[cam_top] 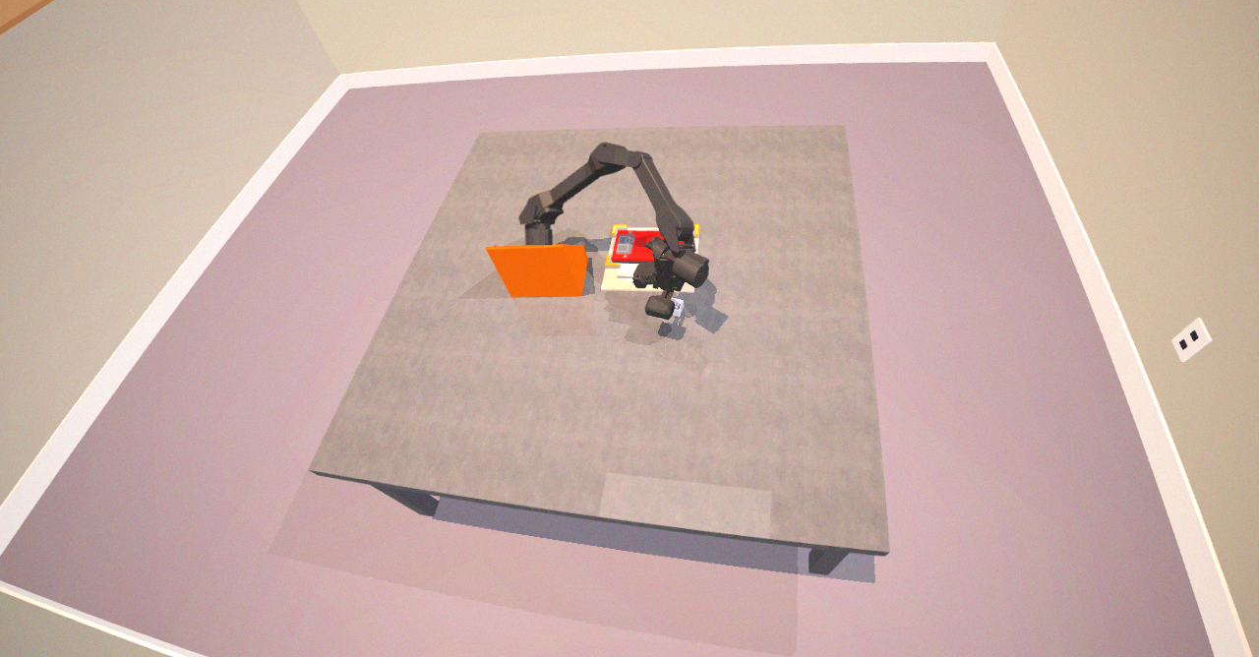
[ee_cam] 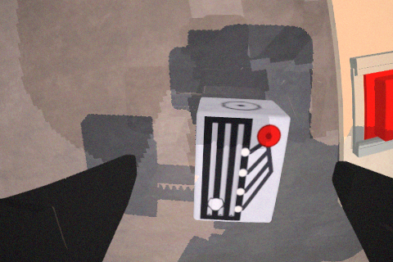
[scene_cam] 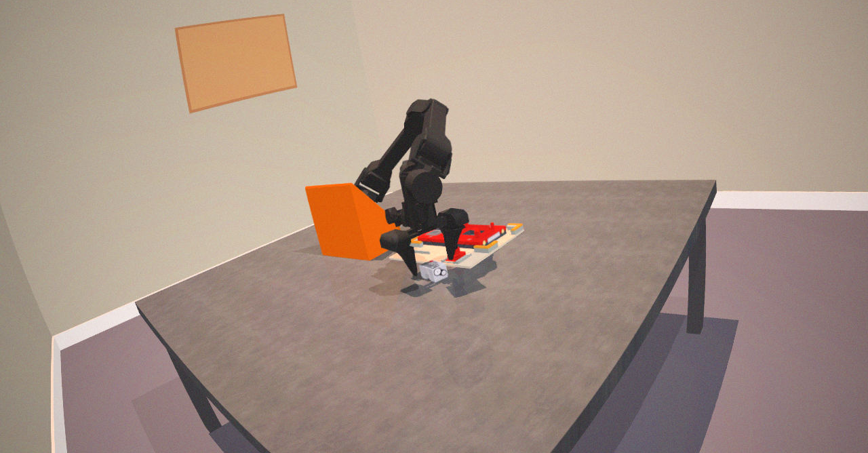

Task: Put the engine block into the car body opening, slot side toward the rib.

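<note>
The engine block [cam_top: 677, 306] [scene_cam: 433, 272] [ee_cam: 268, 180] is a small light box with black and white stripes and a red disc on top. It rests on the grey table in front of the cream board. My gripper [scene_cam: 433, 267] [ee_cam: 237, 169] is open, with one finger on each side of the block and clear space to both. Nothing is held. The red car body [cam_top: 640, 255] [scene_cam: 476, 242] lies on the board behind the gripper. A dark opening shows in its top in the exterior view. The rib and the block's slot cannot be made out.
The cream board [cam_top: 616, 283] [ee_cam: 360, 20] has yellow corner pieces [cam_top: 620, 227] [scene_cam: 515, 227]. A red part in a grey holder [scene_cam: 459, 255] [ee_cam: 370, 110] sits on the board close to one finger. A tall orange block [cam_top: 541, 272] [scene_cam: 340, 226] stands left of the board, by the arm's base.
</note>
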Controlling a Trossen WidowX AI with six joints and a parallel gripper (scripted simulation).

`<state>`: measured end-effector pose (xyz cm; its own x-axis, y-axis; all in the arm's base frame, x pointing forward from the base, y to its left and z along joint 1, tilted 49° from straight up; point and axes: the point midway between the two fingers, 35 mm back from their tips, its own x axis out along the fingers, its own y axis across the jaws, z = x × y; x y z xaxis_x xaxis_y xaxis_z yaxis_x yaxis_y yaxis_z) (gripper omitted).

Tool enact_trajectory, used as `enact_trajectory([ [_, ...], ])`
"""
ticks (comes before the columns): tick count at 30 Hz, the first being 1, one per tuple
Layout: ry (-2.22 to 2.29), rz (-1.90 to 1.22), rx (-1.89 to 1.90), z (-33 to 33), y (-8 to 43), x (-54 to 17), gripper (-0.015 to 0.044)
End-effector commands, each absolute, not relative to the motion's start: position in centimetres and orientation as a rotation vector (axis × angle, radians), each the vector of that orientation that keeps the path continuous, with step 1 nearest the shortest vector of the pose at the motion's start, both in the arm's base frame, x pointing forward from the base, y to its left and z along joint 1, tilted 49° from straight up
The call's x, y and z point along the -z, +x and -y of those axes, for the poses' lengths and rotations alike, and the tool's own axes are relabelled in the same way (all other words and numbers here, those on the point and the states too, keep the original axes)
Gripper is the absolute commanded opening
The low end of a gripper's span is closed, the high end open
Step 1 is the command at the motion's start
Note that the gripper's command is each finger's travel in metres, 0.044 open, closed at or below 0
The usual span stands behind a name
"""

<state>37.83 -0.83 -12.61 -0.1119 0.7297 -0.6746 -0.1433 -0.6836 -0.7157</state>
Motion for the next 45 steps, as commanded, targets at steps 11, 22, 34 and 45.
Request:
enact_trajectory([
  [11,-1.544,0.649,-1.854,0.6,37.6,12.9,0.0151],
  [22,-1.545,0.648,-1.854,0.9,37.7,12.6,0.0000],
  [34,-1.549,0.643,-1.856,3.7,38.6,10.4,0.0000],
  [45,-1.549,0.641,-1.857,6.3,39.1,8.1,0.0000],
])
